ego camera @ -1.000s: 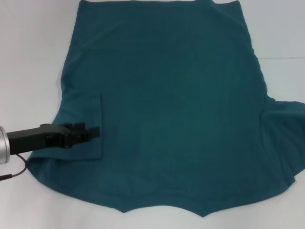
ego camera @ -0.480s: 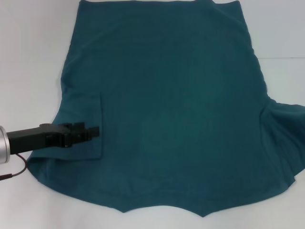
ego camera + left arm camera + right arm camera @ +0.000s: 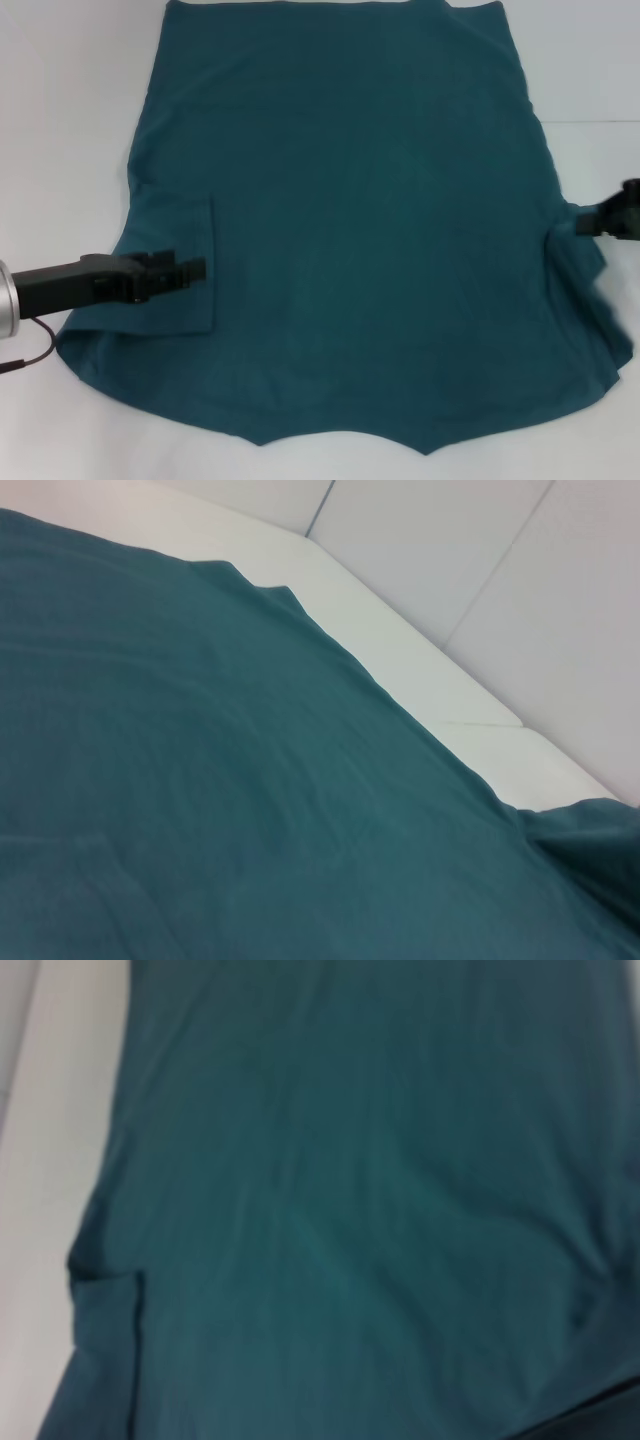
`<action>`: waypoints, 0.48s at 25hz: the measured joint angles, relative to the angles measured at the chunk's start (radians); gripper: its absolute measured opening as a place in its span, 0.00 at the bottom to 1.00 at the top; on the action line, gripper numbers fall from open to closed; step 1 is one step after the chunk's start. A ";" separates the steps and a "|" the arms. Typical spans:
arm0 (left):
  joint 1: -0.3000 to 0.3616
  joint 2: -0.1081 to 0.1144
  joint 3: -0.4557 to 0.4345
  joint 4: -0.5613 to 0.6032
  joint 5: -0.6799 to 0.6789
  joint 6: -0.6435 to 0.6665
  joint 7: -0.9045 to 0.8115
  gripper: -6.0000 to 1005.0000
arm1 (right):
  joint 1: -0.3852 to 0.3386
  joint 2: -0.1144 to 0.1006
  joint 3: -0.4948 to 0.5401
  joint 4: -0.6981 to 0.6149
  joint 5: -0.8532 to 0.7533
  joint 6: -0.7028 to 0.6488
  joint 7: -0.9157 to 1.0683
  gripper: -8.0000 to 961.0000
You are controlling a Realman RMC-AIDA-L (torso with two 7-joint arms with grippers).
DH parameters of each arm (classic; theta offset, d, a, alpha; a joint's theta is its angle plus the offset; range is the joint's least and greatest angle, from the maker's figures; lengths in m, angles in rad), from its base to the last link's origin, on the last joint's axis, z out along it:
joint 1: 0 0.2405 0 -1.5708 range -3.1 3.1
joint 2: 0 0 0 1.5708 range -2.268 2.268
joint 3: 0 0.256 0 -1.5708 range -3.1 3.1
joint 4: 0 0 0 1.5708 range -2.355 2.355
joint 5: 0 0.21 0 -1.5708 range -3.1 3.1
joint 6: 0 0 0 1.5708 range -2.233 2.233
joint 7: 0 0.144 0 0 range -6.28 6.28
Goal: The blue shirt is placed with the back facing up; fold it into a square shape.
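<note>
The blue shirt lies spread flat on the white table and fills most of the head view. Its left sleeve is folded inward onto the body. My left gripper hovers low over that folded sleeve. My right gripper is at the shirt's right side, shut on the edge of the right sleeve, which is bunched and drawn inward. The shirt also fills the left wrist view and the right wrist view.
Bare white table surface lies to the left of the shirt and at the far right. A thin dark cable hangs by the left arm near the front left.
My right gripper has come in from the right edge and the right sleeve, flat and spread out before, is now gathered inward. My left gripper has shifted slightly back to the left.
</note>
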 joint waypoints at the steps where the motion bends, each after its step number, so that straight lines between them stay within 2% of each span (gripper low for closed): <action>1: 0.000 0.000 -0.002 0.000 -0.001 0.000 0.000 0.61 | 0.012 0.006 -0.001 0.005 0.001 0.005 -0.001 0.01; 5: 0.000 0.000 -0.015 -0.002 -0.002 -0.001 0.000 0.61 | 0.063 0.021 -0.020 0.049 0.001 0.051 -0.010 0.02; 12: 0.002 0.000 -0.020 -0.003 -0.004 -0.005 0.000 0.61 | 0.121 0.045 -0.121 0.098 -0.004 0.143 -0.011 0.01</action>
